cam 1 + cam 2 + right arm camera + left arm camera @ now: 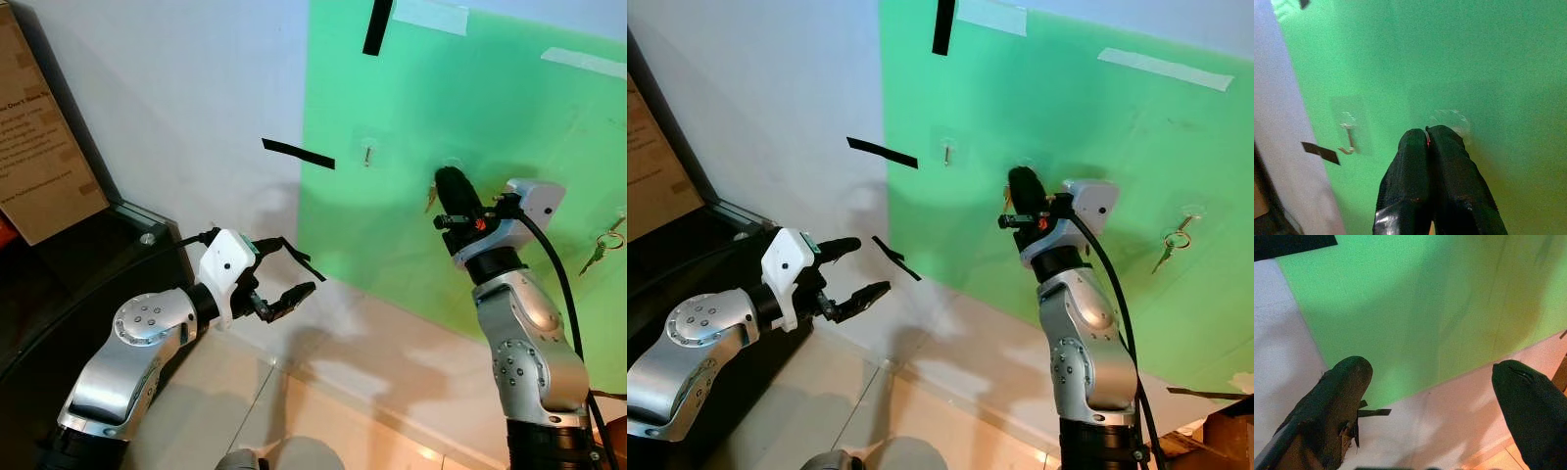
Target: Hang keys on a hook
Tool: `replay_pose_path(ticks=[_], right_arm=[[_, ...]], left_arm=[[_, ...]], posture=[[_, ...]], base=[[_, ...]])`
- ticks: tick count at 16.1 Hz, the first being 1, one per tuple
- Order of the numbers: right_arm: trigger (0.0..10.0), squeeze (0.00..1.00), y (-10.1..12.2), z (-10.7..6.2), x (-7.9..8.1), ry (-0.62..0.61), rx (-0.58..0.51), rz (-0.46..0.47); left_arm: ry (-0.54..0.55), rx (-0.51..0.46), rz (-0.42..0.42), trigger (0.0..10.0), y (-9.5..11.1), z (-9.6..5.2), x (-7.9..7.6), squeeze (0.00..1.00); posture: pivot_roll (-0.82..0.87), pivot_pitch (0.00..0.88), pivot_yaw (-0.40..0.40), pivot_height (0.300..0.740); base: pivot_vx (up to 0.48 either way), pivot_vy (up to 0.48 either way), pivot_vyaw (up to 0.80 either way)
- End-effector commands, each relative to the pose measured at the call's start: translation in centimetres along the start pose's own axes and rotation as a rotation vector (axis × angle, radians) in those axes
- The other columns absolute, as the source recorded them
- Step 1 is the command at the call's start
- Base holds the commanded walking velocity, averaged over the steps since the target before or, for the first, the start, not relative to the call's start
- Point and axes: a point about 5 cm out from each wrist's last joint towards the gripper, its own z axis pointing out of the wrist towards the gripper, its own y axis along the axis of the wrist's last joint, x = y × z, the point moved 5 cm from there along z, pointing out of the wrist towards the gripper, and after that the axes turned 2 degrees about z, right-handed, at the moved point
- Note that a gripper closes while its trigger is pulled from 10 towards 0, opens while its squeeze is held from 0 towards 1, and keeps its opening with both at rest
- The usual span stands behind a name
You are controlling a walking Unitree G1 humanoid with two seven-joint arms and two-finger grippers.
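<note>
Reaching up the green sheet (509,127), the right gripper (449,181) pinches the keys (430,201) at a clear hook (1452,119).

Lower left of the frame, the left gripper (294,269) hangs with fingers spread. Right of centre, the pressed-together right fingers (1449,161) touch the sheet, keys dangling beside them; another hook (367,152) sits upper centre, and a second key set (602,245) hangs at the right edge.
</note>
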Motion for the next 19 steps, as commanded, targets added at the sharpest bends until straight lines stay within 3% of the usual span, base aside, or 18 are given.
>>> replay_pose_path(ticks=[1,7,10,13,15,19], right_arm=[[10.0,0.00,0.1,0.3,-1.0,-0.058,0.001,-0.019],[10.0,0.00,-1.2,-0.1,-2.6,-0.137,0.066,-0.037],[10.0,0.00,-2.4,-0.7,-2.4,-0.124,0.117,-0.038],[10.0,0.00,-2.1,-1.1,-2.3,-0.114,0.090,-0.013],[10.0,0.00,-2.1,-1.4,-1.2,-0.038,0.094,-0.012],[10.0,0.00,-3.8,-1.9,-2.1,-0.095,0.172,-0.056]], left_arm=[[-0.017,-0.017,0.017,10.0,0.8,0.2,-0.1,0.35],[-0.021,-0.014,0.016,10.0,0.7,0.1,-0.1,0.35],[-0.022,-0.014,0.019,10.0,0.8,0.0,-0.1,0.35],[-0.022,-0.016,0.020,10.0,0.9,0.1,-0.1,0.35],[-0.020,-0.018,0.019,10.0,0.9,0.2,-0.1,0.35],[-0.013,-0.020,0.015,10.0,0.9,0.2,-0.2,0.35]], posture=[[0.07,0.000,-0.038,0.740],[0.07,0.000,-0.038,0.740],[0.07,0.000,-0.036,0.740],[0.07,0.000,-0.033,0.740],[0.07,0.000,-0.034,0.740],[0.07,0.000,-0.046,0.740]], base=[[0.000,0.000,0.00],[0.000,0.000,0.00],[0.000,0.000,0.00],[0.000,0.000,0.00],[0.000,0.000,0.00],[0.000,0.000,0.00]])
